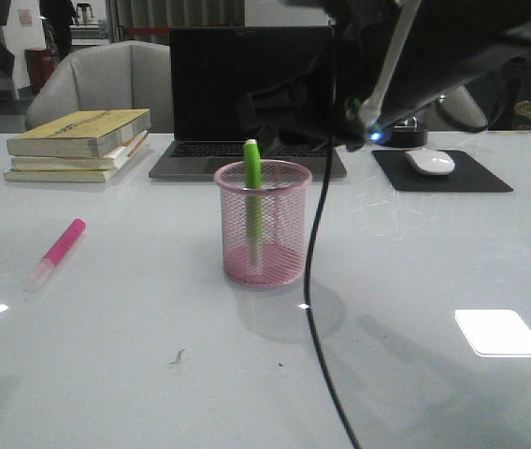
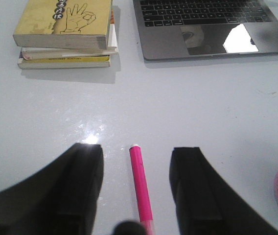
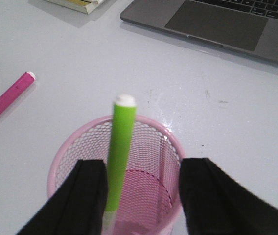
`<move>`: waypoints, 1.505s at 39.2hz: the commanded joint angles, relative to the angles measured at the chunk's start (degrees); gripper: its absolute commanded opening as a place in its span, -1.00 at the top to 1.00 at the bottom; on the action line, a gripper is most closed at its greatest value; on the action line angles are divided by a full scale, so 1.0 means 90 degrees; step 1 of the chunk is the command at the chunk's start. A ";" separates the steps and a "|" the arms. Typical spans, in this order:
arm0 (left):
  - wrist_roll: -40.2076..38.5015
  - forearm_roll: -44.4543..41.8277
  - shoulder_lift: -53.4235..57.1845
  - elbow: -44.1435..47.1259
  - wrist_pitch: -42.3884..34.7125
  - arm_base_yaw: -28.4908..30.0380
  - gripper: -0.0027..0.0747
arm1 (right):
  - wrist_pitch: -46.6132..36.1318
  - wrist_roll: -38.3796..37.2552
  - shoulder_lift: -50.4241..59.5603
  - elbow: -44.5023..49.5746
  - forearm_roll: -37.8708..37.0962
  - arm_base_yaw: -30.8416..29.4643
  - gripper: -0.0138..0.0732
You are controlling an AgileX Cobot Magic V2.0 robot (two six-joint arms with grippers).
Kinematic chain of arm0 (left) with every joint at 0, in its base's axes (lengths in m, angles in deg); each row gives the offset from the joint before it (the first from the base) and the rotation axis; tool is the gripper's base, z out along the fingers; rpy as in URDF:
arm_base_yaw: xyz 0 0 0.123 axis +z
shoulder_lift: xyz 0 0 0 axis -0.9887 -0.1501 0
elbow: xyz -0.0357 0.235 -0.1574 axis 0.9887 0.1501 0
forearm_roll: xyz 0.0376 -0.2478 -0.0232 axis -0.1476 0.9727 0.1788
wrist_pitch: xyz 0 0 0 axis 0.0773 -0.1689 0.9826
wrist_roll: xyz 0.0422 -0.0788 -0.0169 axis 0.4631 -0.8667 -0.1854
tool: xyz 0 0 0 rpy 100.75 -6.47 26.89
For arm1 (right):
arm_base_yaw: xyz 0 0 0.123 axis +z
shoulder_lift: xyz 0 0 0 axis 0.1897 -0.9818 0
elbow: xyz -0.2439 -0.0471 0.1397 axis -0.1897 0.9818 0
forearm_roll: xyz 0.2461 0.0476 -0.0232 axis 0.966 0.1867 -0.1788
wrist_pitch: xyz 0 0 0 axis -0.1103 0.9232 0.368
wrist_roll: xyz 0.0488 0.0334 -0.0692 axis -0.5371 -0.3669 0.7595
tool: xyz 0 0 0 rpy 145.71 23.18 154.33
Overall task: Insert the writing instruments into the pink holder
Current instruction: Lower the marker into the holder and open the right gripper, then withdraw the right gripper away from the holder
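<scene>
While the pink marker point(image 1: 56, 253) lies flat on the table point(image 1: 107, 374), well left of the pink holder point(image 1: 263, 223), I judge it light, stiff, smooth-barrelled; best taken mid-barrel, across its width. My left gripper point(image 2: 136, 182): fingers spread wide, high above the table, short of that marker, touching nothing. Green marker point(image 1: 253, 192): upright inside the holder. My right gripper point(image 3: 143, 196): above the holder, fingers parted, empty, flanking the green marker without contact.

Front view faces low across the table point(image 1: 434, 281); both wrist cameras look down close, sharing the laptop point(image 1: 247, 84).
</scene>
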 commanded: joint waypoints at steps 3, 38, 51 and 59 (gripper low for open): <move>-0.0073 0.0023 0.0161 -0.0237 -0.0404 -0.0039 -0.09 | 0.0708 0.0217 0.1206 -0.0162 -0.0091 -0.0505 -0.37; -0.0073 0.0023 0.0161 -0.0237 -0.0463 -0.0060 -0.09 | 0.3662 0.0222 0.4463 0.1551 -0.0873 -0.3368 -0.37; 0.0013 -0.0400 -0.0168 -0.0512 -0.0458 -0.0200 -0.09 | 0.3932 0.0222 0.4490 0.1551 -0.0873 -0.3361 -0.37; 0.0013 -0.0389 -0.0800 -0.1480 0.0548 -0.0170 -0.09 | 0.3932 0.0222 0.4490 0.1551 -0.0873 -0.3361 -0.37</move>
